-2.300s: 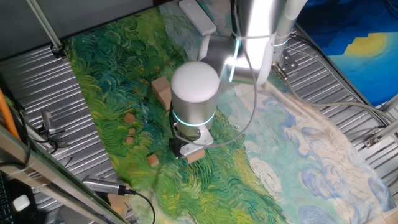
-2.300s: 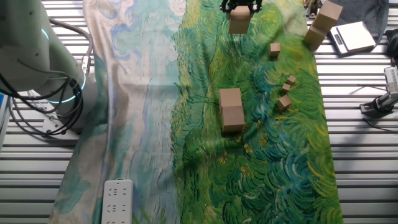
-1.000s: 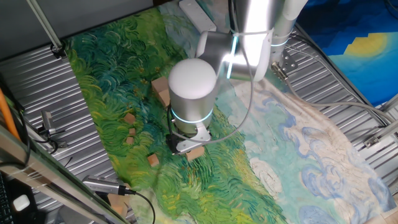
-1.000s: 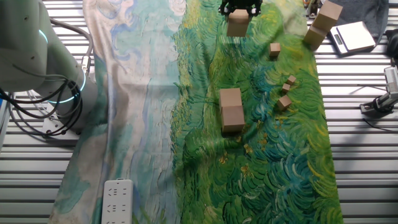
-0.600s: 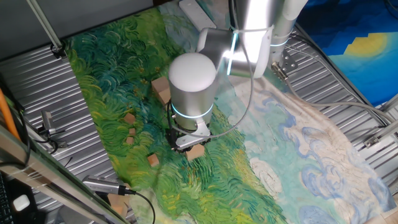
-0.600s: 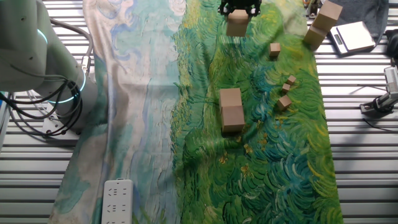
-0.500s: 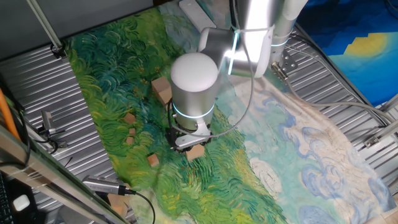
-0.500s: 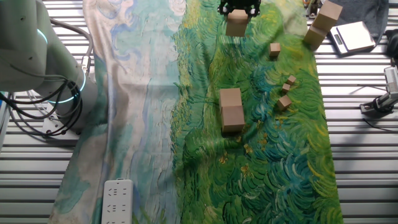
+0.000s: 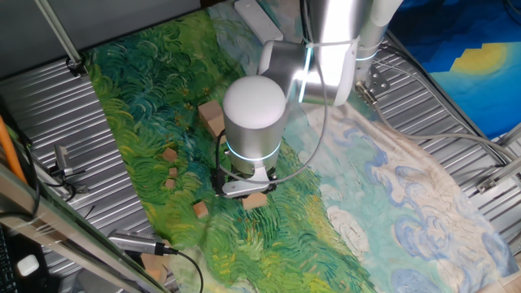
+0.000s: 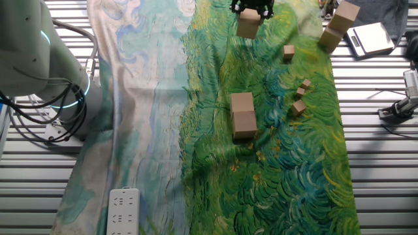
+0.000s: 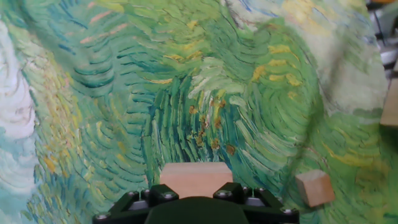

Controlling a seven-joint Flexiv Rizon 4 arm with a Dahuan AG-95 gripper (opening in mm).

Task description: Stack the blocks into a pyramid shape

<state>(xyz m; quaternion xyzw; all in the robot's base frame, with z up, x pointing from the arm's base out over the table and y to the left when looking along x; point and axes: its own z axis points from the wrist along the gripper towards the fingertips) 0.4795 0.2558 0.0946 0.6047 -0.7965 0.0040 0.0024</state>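
My gripper (image 10: 249,12) is closed on a large wooden block (image 10: 249,23), one flat face pinched on each side. In the hand view the block (image 11: 196,179) sits just ahead of my fingertips, its top face level. It looks lifted clear of the painted cloth (image 10: 196,98), though I cannot be sure how much air is under it; from one fixed view it (image 9: 255,200) hangs just below my wrist, close to the cloth.

What matters for my next move is where the base lies. Two large blocks (image 10: 243,115) sit touching in a short row, well apart from my jaws, nearer the arm's base than I am. Their row runs roughly along the line from me to them, so I would come at it end-on. I judge the block I hold belongs on top, centred over the seam between them, with its faces square to theirs; if I set it off-centre it may tip to one side.

Off to one side of that line, between me and the row, small blocks are scattered: one alone (image 10: 288,51), nearest my jaws, and a loose cluster (image 10: 301,91) further on. The small cube (image 11: 314,187) seen beside my fingers in the hand view is probably the lone one. A further stack (image 10: 339,25) stands at the cloth's edge, beside me and away from the row.
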